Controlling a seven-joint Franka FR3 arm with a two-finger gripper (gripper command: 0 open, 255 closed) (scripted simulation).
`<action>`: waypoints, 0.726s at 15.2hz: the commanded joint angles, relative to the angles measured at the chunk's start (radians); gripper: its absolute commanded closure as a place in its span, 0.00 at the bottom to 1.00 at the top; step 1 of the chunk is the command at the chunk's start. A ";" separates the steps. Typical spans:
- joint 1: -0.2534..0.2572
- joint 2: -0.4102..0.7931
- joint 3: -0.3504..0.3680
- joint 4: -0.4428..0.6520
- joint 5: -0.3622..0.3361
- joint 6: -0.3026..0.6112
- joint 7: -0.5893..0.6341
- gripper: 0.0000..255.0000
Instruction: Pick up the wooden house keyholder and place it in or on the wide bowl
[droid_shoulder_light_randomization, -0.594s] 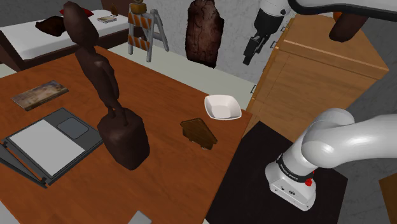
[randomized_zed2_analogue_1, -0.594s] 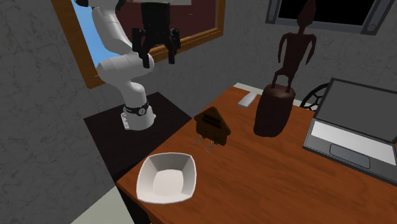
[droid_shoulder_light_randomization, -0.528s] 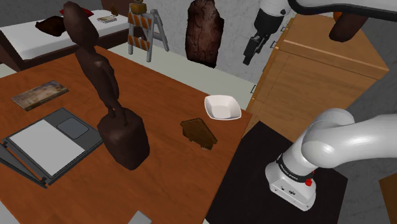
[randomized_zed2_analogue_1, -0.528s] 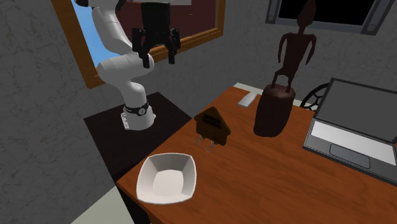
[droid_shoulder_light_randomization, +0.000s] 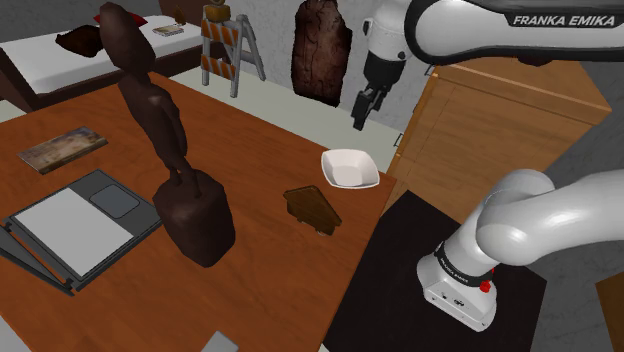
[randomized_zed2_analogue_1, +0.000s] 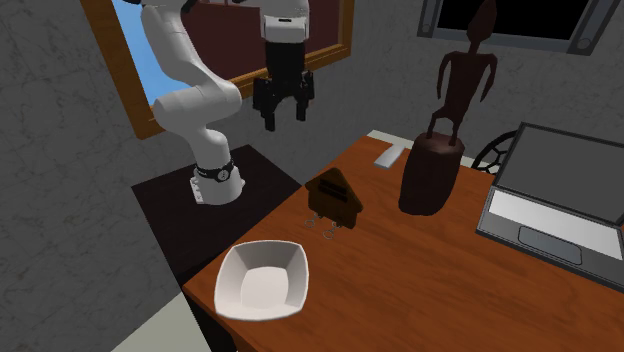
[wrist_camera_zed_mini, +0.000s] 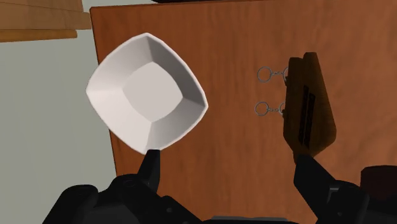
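Gripper (droid_shoulder_light_randomization: 358, 118): black, fingers spread and empty, lately swung toward 8 o'clock in the shoulder view to hang high over the white bowl (droid_shoulder_light_randomization: 349, 168); house-shaped keyholder (droid_shoulder_light_randomization: 312, 208) lies untouched on the table (droid_shoulder_light_randomization: 260, 285) at the bowl's 7 o'clock, so descent and grasp remain.

On the brown wooden table (droid_shoulder_light_randomization: 260, 140) a tall dark carved figure (droid_shoulder_light_randomization: 160, 130) stands on its blocky base just beside a grey laptop (droid_shoulder_light_randomization: 75, 225), a flat book (droid_shoulder_light_randomization: 62, 148) lies farther along, and an orange-and-white striped barricade (droid_shoulder_light_randomization: 228, 48) stands beyond the table.
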 joint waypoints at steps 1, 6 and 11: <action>0.015 0.037 0.027 -0.016 0.019 0.037 0.026 0.00; 0.049 0.146 0.096 -0.029 0.062 0.123 0.090 0.00; 0.080 0.276 0.165 -0.019 0.091 0.208 0.155 0.00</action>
